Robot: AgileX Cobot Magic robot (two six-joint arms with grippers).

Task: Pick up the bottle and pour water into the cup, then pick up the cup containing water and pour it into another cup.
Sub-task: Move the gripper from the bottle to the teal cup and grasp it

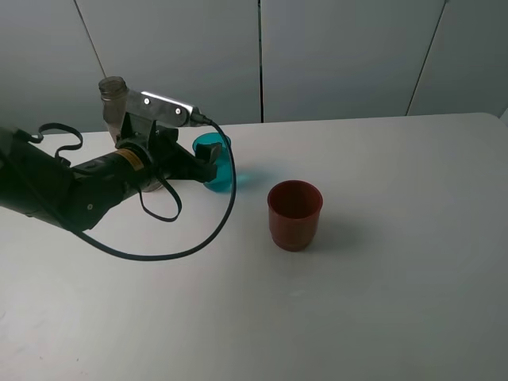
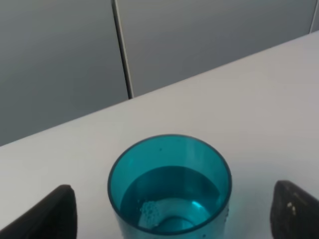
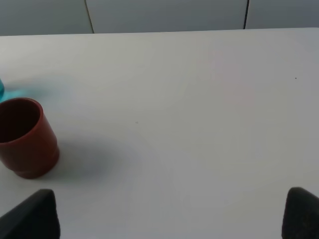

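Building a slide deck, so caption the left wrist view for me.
Open left gripper frames the teal cup, partly filled with water, standing on the white table.

Shown upright: the teal cup (image 2: 169,196), partly filled with water; the uncapped clear bottle (image 1: 113,92), stood nearby; the squat dark red cup (image 1: 294,214), set apart from both.

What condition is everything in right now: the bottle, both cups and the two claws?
bottle: upright, no cap; its contents cannot be seen.
teal cup: upright, part-filled with water.
red cup: upright, no water visible inside.
left gripper: open, pointed at the teal cup, not yet around it.
right gripper: open, holding nothing.
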